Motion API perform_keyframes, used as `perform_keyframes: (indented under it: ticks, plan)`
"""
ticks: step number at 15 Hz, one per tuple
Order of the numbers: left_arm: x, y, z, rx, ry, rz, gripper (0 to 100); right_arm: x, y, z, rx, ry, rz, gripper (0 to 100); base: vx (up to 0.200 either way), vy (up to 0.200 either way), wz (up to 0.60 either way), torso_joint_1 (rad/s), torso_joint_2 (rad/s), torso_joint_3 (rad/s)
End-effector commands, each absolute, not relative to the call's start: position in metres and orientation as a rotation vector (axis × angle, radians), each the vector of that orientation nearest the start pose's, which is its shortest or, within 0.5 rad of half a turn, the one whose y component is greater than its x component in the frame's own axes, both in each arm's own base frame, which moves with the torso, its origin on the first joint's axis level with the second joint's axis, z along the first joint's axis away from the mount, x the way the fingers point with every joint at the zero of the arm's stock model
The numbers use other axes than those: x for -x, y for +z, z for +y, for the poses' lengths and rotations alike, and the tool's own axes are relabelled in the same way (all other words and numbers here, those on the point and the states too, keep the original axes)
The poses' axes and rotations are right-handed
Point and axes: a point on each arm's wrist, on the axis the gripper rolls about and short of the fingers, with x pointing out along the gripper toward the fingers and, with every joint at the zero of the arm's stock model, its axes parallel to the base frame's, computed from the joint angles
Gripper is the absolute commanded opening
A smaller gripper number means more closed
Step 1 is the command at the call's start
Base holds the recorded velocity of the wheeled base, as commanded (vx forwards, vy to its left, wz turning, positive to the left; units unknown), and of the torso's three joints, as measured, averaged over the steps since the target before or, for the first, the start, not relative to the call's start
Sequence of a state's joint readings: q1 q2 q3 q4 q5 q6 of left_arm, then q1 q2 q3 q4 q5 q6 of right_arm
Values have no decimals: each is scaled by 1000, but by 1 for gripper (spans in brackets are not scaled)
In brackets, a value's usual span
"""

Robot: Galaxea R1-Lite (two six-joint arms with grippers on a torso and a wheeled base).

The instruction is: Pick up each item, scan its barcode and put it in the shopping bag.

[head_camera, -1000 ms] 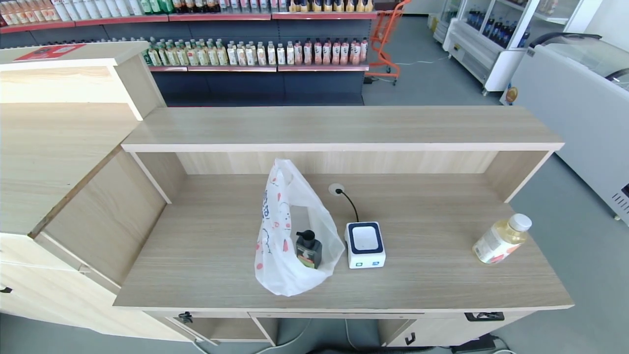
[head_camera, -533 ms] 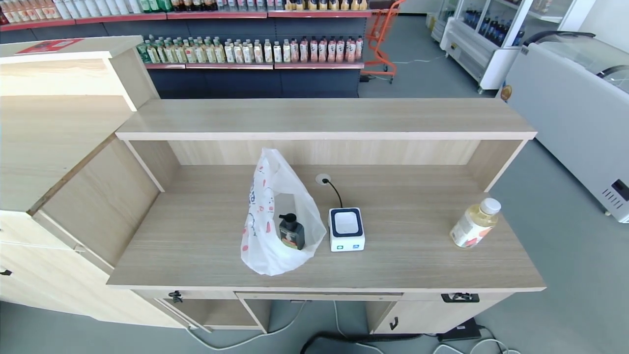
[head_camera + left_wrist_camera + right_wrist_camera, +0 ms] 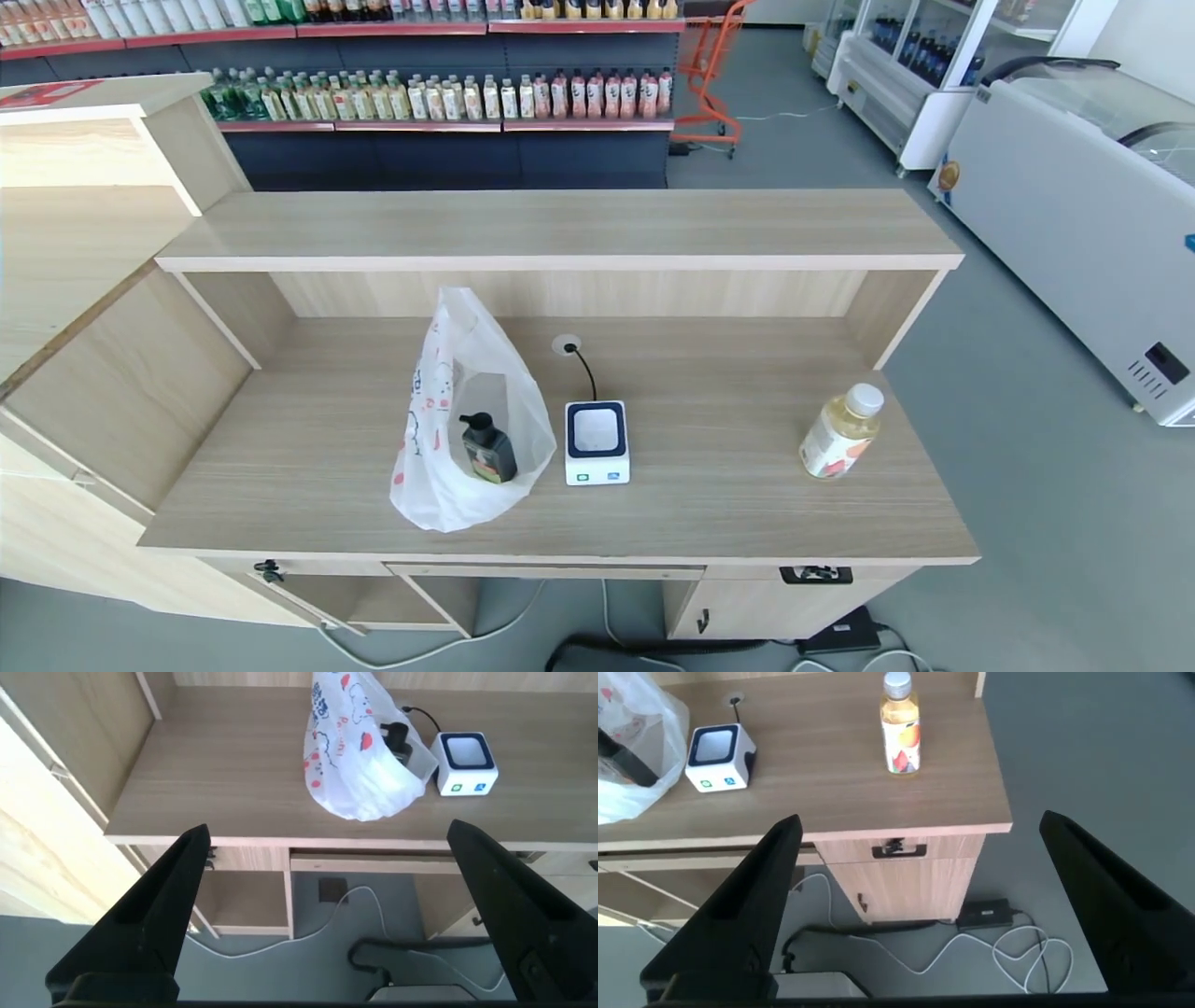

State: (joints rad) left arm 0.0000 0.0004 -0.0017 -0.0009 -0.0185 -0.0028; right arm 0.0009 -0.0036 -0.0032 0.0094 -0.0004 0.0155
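Note:
On the wooden counter (image 3: 709, 485) stands a white shopping bag (image 3: 425, 467) with red prints, its mouth open. A black pump bottle (image 3: 488, 450) stands upright inside it. Right beside the bag sits the white barcode scanner (image 3: 597, 441). A yellow juice bottle (image 3: 837, 434) with a white cap stands upright near the counter's right end. My left gripper (image 3: 327, 943) is open and empty, held off the counter's front edge, facing the bag (image 3: 360, 765) and scanner (image 3: 466, 762). My right gripper (image 3: 920, 943) is open and empty too, off the front edge, facing the juice bottle (image 3: 899, 726).
A raised ledge (image 3: 560, 229) runs along the counter's back and a side panel (image 3: 121, 392) closes its left end. The scanner's black cable (image 3: 585, 371) runs to a hole behind it. Cables (image 3: 1008, 943) lie on the floor under the counter. A white freezer (image 3: 1074, 215) stands at the right.
The whole head view has shifted, so the camera has moved: the counter now sits farther left and looks smaller. The bag, scanner and bottles keep their places on the counter.

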Motion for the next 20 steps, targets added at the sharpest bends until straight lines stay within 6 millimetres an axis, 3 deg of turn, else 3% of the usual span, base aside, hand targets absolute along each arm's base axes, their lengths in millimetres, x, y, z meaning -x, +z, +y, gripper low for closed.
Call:
perform_keyframes:
  ticks: [1, 7, 9, 11, 12, 13, 14, 15, 16, 19, 20]
  plan:
    - [23, 76, 0, 3, -18, -3, 100, 23, 75, 0, -15, 0, 6, 100, 0, -200, 0, 2, 7, -2]
    - [23, 76, 0, 6, -18, -3, 100, 23, 75, 0, -15, 1, 6, 100, 0, -200, 0, 3, 0, 2]
    - [23, 76, 0, 8, -18, -3, 100, 23, 77, 0, 2, 3, -3, 100, 0, 0, 0, 0, 0, 0]
    - [23, 76, 0, 6, -18, -3, 100, 18, 131, 1, -3, 64, 19, 100, 0, 0, 0, 0, 0, 0]
    - [23, 76, 0, 8, -18, -3, 100, -5, 172, 1, -18, 71, 88, 100, 0, 0, 0, 0, 0, 0]
    - [23, 76, 0, 6, -18, -3, 100, -45, 199, 2, -67, 62, 218, 100, 0, 0, 0, 0, 0, 0]
    - [23, 76, 0, 6, -18, -3, 100, -60, 197, 2, -90, 53, 283, 100, 0, 0, 0, 0, 0, 0]
    - [23, 76, 0, 6, -18, -3, 100, -100, 182, 3, -146, 33, 489, 100, 0, 0, 0, 0, 0, 0]
    - [23, 76, 0, 8, -18, -3, 100, -121, 170, 4, -157, 27, 594, 100, 0, 0, 0, 0, 0, 0]
    - [23, 76, 0, 6, -18, -3, 100, -159, 134, 19, -129, 100, 703, 100, 0, 0, 0, 0, 0, 0]
    - [23, 76, 0, 8, -17, -3, 100, -182, 110, 23, -125, 108, 703, 100, 0, 0, 0, 0, 0, 0]
